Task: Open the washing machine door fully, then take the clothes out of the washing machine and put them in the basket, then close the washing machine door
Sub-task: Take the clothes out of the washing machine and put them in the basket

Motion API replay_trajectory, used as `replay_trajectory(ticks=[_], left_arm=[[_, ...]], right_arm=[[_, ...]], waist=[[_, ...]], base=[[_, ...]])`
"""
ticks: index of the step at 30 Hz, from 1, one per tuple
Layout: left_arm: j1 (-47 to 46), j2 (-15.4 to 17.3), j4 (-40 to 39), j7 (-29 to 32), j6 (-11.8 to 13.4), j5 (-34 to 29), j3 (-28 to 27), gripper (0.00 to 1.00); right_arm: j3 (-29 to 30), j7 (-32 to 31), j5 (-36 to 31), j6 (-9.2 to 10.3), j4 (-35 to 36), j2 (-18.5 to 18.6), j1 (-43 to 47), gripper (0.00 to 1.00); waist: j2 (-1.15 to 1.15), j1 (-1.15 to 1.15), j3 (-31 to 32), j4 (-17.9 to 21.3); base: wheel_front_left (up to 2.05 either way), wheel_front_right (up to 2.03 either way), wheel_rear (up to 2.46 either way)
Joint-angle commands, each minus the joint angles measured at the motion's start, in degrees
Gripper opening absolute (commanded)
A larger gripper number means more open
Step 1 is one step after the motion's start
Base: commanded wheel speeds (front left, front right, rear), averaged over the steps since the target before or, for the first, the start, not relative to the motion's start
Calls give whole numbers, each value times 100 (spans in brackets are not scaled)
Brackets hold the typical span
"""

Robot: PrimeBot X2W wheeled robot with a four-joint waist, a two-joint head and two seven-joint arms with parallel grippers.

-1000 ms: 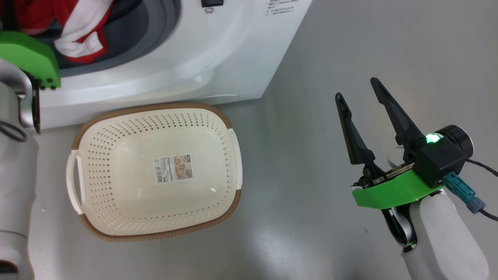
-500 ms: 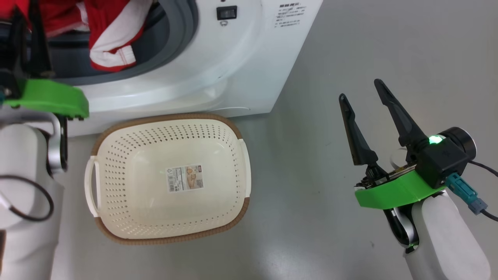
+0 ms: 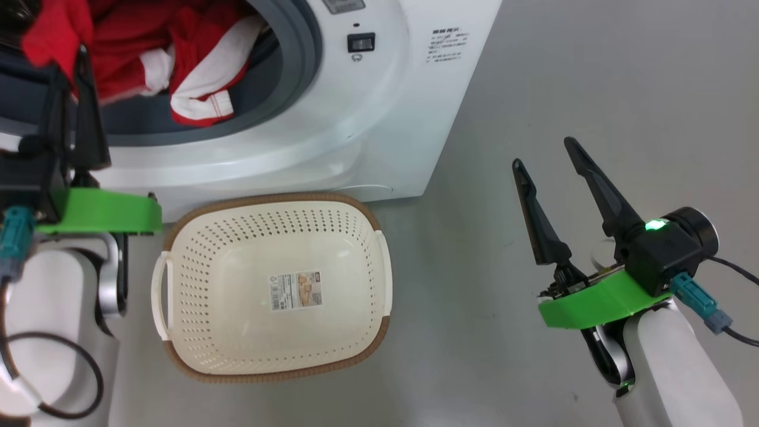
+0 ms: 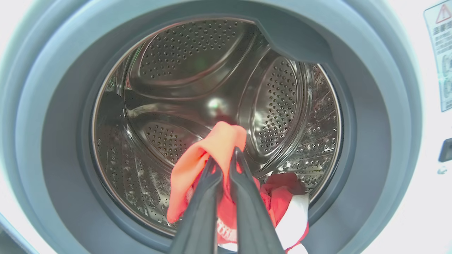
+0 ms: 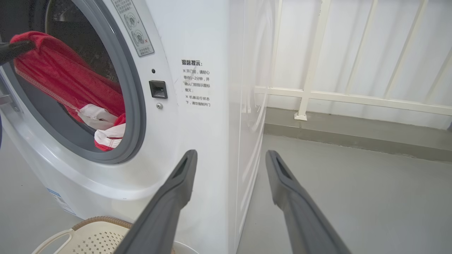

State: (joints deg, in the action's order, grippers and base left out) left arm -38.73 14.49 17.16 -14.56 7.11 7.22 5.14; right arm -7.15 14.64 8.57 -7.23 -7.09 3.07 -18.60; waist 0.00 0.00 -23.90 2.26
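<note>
At the washing machine (image 3: 391, 118) mouth, left tool (image 4: 224, 155) pinching clothes (image 4: 190, 173) — head view adds basket (image 3: 190, 267), right tool (image 3: 543, 152) wide open, empty.

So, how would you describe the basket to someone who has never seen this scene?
Find the big white washing machine at the top of the head view. On the grey floor right in front of it sits the basket. It alone is cream perforated plastic, with a brown woven-look rim, side handles and a paper label on its bottom.
</note>
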Motion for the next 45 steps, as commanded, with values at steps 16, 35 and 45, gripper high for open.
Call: replay_trajectory(ticks=[16, 35, 45], left_arm=[[1263, 26, -1766, 126, 262, 35, -83, 0], [2059, -246, -2365, 380, 291, 438, 104, 0], [1739, -746, -560, 235, -149, 1048, 396, 0]], right_arm=[[-72, 36, -7, -25, 110, -19, 364, 100], [-96, 36, -58, -25, 114, -19, 413, 100], [-146, 36, -65, -25, 80, -19, 274, 100]], waist=[[0, 0, 492, -119], [0, 0, 510, -221], [0, 0, 199, -125]], base=[[0, 0, 0], [0, 0, 0], [0, 0, 0]])
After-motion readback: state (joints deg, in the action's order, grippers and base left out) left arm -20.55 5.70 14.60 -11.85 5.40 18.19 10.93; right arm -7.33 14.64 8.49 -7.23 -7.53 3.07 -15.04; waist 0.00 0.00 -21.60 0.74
